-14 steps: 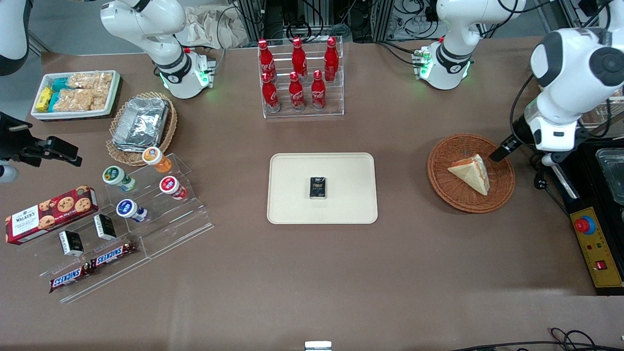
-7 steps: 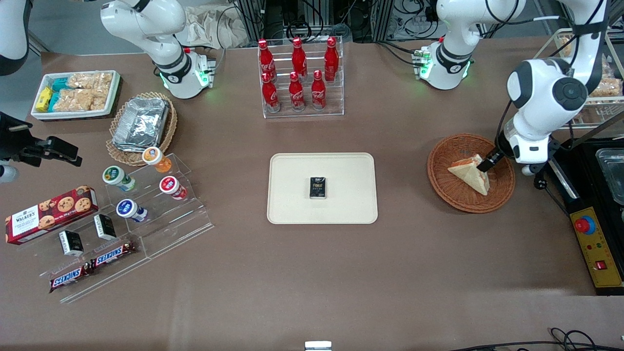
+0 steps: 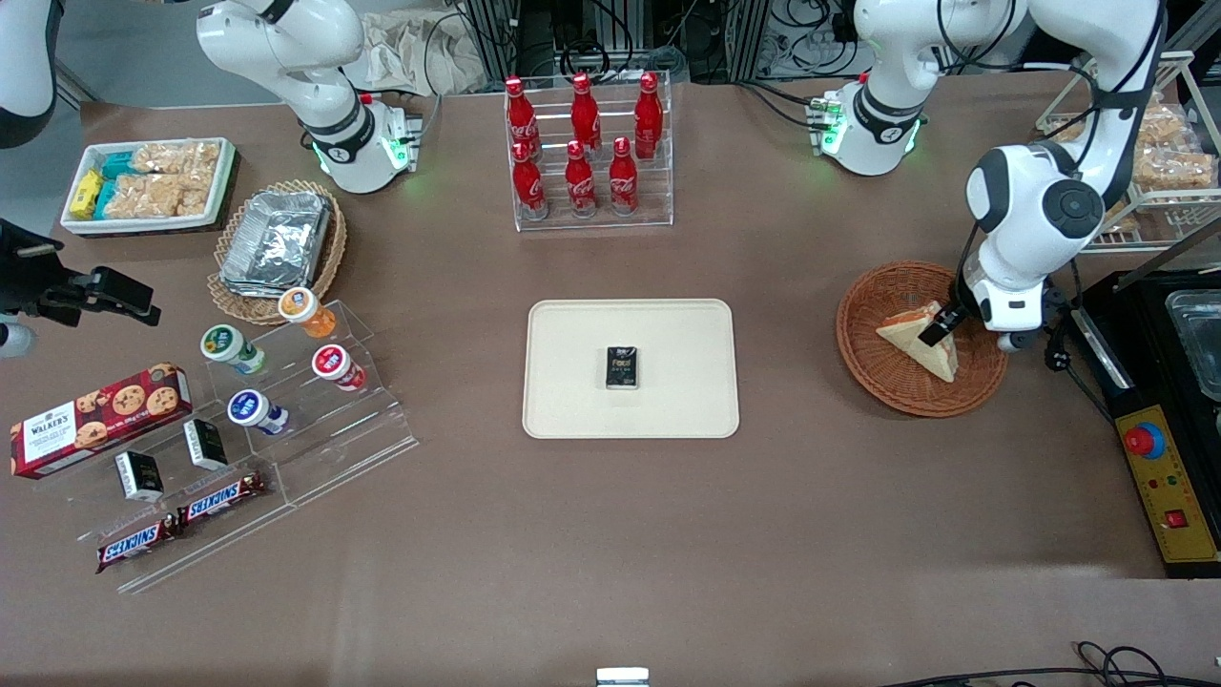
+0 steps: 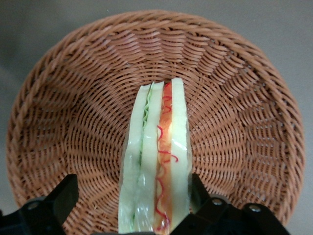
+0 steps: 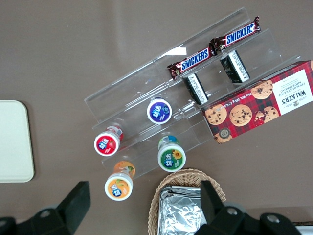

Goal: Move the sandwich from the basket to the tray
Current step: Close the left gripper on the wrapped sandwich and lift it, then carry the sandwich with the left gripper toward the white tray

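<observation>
While the gripper (image 4: 129, 208) straddles it: fingers spread open, one per side, not clamped.
Sandwich (image 3: 920, 339): one wedge, standing on edge in the wicker basket (image 3: 882, 382).
Grasp advice: centre, lower, squeeze gently; bread probably crushes.
Tray (image 3: 572, 382): one, holding one small dark pack (image 3: 622, 368).
Cola bottles (image 3: 582, 143): six.

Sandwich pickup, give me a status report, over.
Gripper open, fingers straddling the sandwich in the basket. Sandwich not yet gripped or lifted. Tray holds a small black pack at center.
</observation>
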Motion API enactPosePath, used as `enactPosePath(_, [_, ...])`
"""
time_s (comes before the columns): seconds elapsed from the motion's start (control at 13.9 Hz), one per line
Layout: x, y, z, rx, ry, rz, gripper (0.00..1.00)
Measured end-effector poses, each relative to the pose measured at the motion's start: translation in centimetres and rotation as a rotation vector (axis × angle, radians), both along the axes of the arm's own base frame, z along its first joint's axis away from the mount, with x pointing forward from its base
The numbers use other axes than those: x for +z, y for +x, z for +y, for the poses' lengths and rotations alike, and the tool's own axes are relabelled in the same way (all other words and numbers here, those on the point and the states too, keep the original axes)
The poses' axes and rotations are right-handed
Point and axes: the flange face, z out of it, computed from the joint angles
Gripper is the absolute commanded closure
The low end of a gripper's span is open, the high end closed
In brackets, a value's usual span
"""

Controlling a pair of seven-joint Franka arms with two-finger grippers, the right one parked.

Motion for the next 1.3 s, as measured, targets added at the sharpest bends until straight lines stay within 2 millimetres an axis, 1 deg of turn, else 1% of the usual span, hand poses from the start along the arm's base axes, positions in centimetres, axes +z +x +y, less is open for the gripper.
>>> enactPosePath(0.07, [-0.9, -0.1, 0.0, 0.0, 0.001, 0.002, 0.08])
enactPosePath(0.14, [-1.6, -0.2, 0.0, 0.0, 0.002, 0.007, 0.26])
enactPosePath(0.22, [-2.0, -0.2, 0.0, 0.0, 0.002, 0.01, 0.5])
enactPosePath(0.29, [-2.2, -0.2, -0.1, 0.007, 0.001, 0.011, 0.77])
enactPosePath(0.36, [-2.2, -0.1, -0.2, 0.02, 0.001, 0.008, 1.0])
enactPosePath(0.72, [-1.3, 0.7, -1.4, 0.021, -0.001, -0.024, 1.0])
enactPosePath(0.86, [0.5, 1.5, -2.5, -0.002, -0.004, -0.057, 1.0])
enactPosePath(1.01, [3.6, 2.5, -2.9, -0.017, -0.003, -0.053, 1.0])
enactPosePath(1.08, [5.8, 3.1, -2.9, -0.034, 0.0, -0.041, 1.0])
enactPosePath(1.22, [11.2, 4.5, -2.7, -0.085, 0.003, -0.004, 1.0])
enactPosePath(1.3, [14.3, 5.4, -2.6, -0.114, 0.004, 0.023, 1.0])
